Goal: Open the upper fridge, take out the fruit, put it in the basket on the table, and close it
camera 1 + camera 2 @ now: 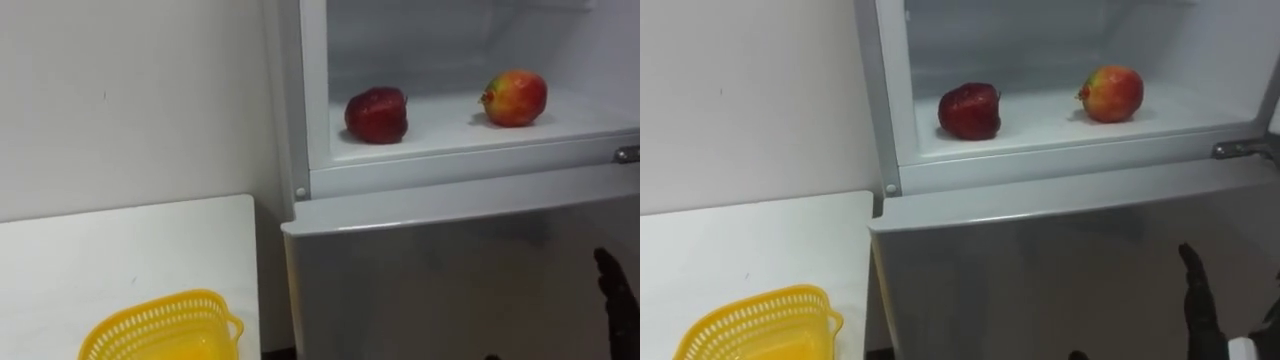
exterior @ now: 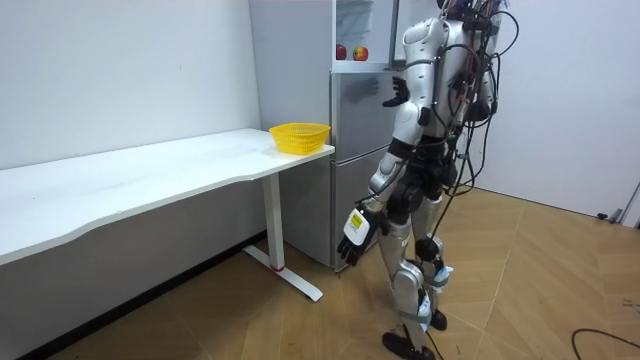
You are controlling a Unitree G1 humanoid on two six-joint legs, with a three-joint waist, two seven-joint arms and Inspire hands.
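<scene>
**Empty right hand raised below the open upper fridge**

The right hand (image 1: 618, 305) is held up in front of the fridge's lower door (image 1: 430, 280). Its dark fingers are straight, point upward and hold nothing. It is below the level of the open upper compartment (image 1: 315, 90) and well apart from what lies inside. In the room view the left hand (image 2: 352, 228) hangs low at the robot's side, near its thigh; I cannot tell from there whether it is open or closed.

Two fruits lie apart from each other on the white shelf (image 1: 450, 125) of that compartment. A dark red apple (image 1: 376, 114) sits toward the left, near the front edge. A red-and-yellow fruit (image 1: 514, 97) sits to its right, a little further back. Neither hand touches them.

A white table (image 1: 120, 250) stands just beside the fridge on its left, against the pale wall (image 1: 130, 90). A yellow basket (image 1: 165, 330) of open lattice sits on the end of the table nearest the fridge. The robot stands upright close to the fridge and faces it, with the table on its left.
</scene>
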